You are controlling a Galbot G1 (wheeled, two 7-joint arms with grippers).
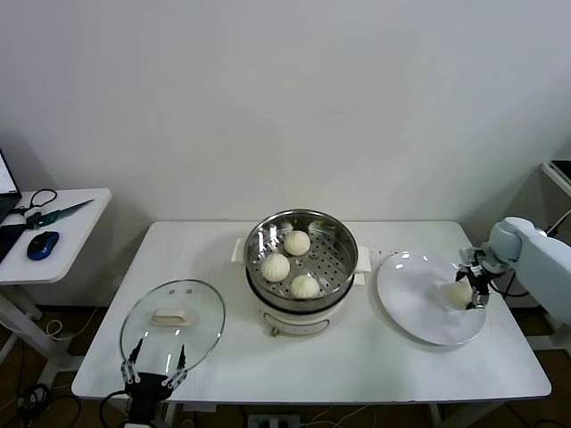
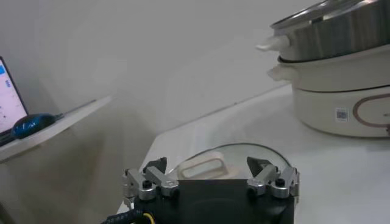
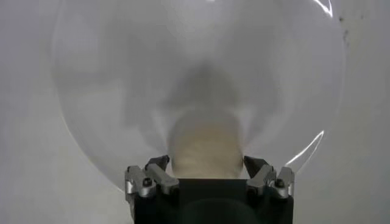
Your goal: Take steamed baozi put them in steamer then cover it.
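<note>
The steamer [image 1: 302, 254] is shiny perforated stainless steel on a smooth cream plastic base [image 1: 303, 318]. Its baozi [image 1: 297, 242] look matt, soft dough. The lid [image 1: 173, 321] is clear glossy glass; the plate [image 1: 415, 299] glossy white; the table [image 1: 357, 366] matt white.

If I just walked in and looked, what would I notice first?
Probably the shiny steamer in the middle of the white table, with three baozi sitting on its holey floor. Next, the right gripper reaching down around the last baozi on the white plate at the right side. The glass lid lies flat at the front left, with the open left gripper by its near edge.
</note>
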